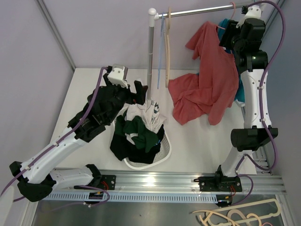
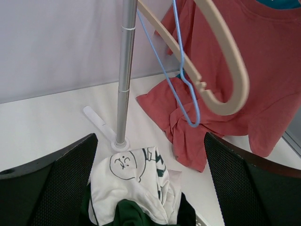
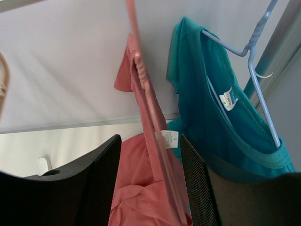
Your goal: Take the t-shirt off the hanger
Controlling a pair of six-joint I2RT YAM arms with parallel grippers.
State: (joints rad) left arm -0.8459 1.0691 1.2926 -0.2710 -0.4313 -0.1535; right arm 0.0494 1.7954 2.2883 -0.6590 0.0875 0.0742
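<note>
Left tool (image 2: 150, 141): fingers spread wide, nothing between them. It hangs over the laundry basket (image 1: 165, 149), just beside the foot of the rack pole (image 1: 150, 56). The basket holds a white printed shirt (image 2: 136, 179) on dark green clothing (image 1: 136, 134).

Two bare hangers on the rail just right of the pole: a beige one (image 2: 237, 63) and a thin blue one (image 2: 197, 113).

Red t-shirt (image 1: 211, 80): further right of the pole, collar on a pink hanger (image 3: 149, 108) up at the rail, lower part bunched on the desk (image 1: 197, 136). A teal shirt (image 3: 207, 113) hangs beyond it, furthest from the pole.

Right tool (image 3: 150, 141): up at the rail, fingers part-spread with the pink hanger and red collar between them. I cannot tell whether the pads press on them.
</note>
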